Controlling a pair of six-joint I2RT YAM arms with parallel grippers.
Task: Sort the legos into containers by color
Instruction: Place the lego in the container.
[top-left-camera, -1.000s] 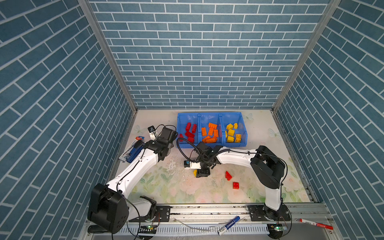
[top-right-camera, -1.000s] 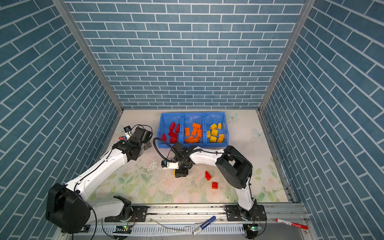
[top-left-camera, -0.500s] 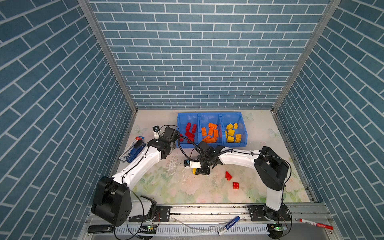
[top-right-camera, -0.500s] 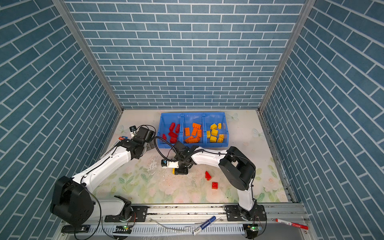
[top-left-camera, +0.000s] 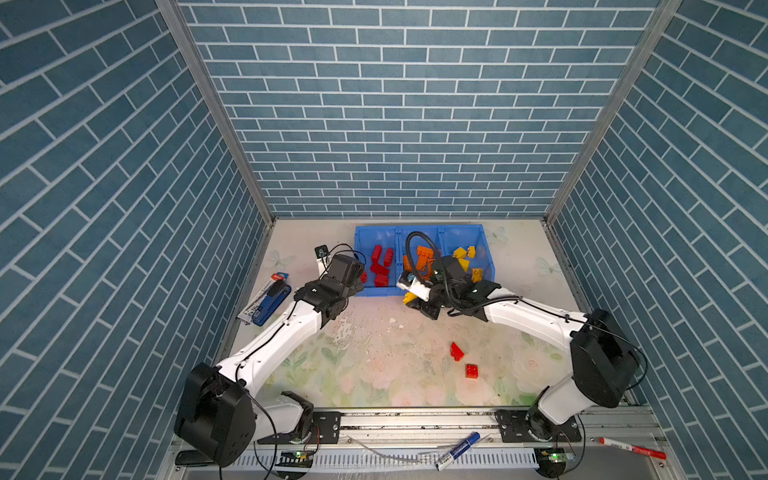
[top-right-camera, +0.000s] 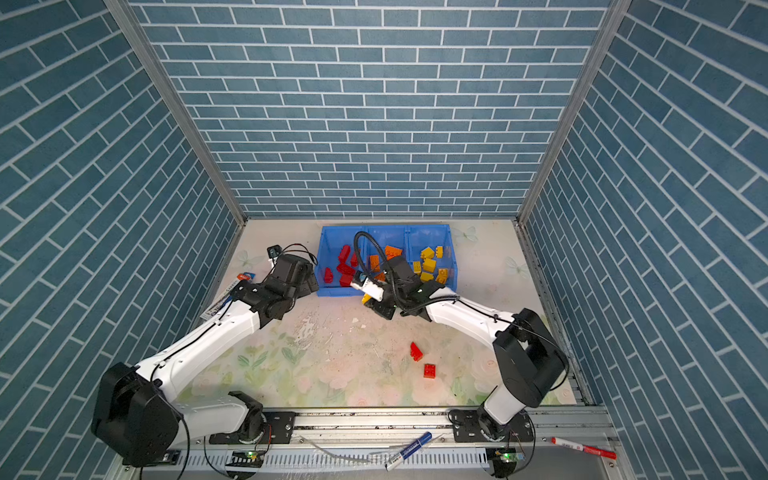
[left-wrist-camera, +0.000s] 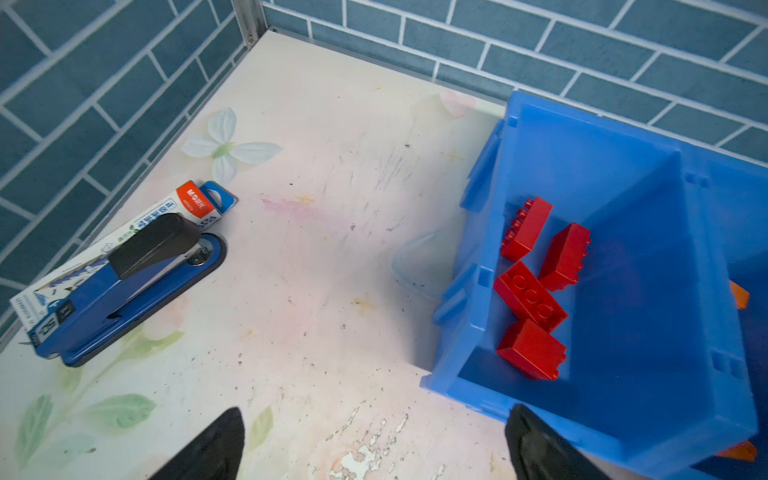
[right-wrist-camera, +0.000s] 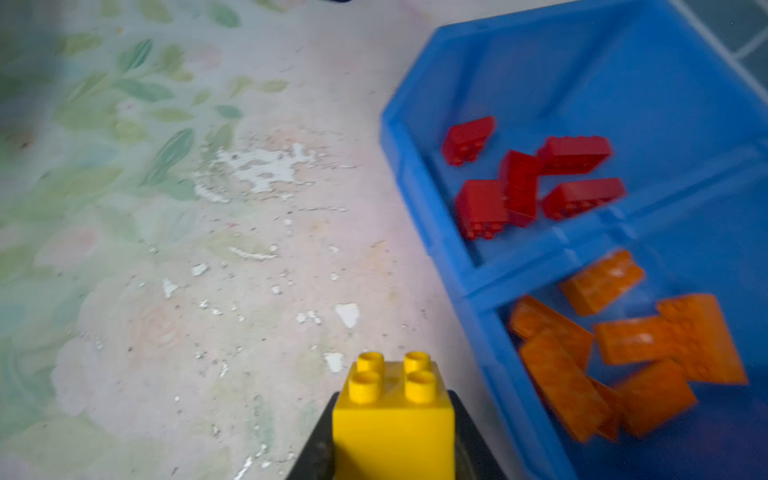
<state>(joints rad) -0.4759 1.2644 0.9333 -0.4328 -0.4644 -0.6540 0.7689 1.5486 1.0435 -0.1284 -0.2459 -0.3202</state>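
— Right side?
— My right gripper (right-wrist-camera: 392, 461) is clamped on a yellow 2x2 brick (right-wrist-camera: 392, 411), which sits squarely between both fingers, just outside the blue tray (right-wrist-camera: 424, 208).
— Left?
— My left gripper (left-wrist-camera: 374, 449) is spread wide and empty, at the tray's corner.

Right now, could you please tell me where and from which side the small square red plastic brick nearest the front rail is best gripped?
Grip the small square red plastic brick across two opposite flat side walls, coming straight down from above: it seems to lie flat, studs up, and apart from the tilted red brick beside it.
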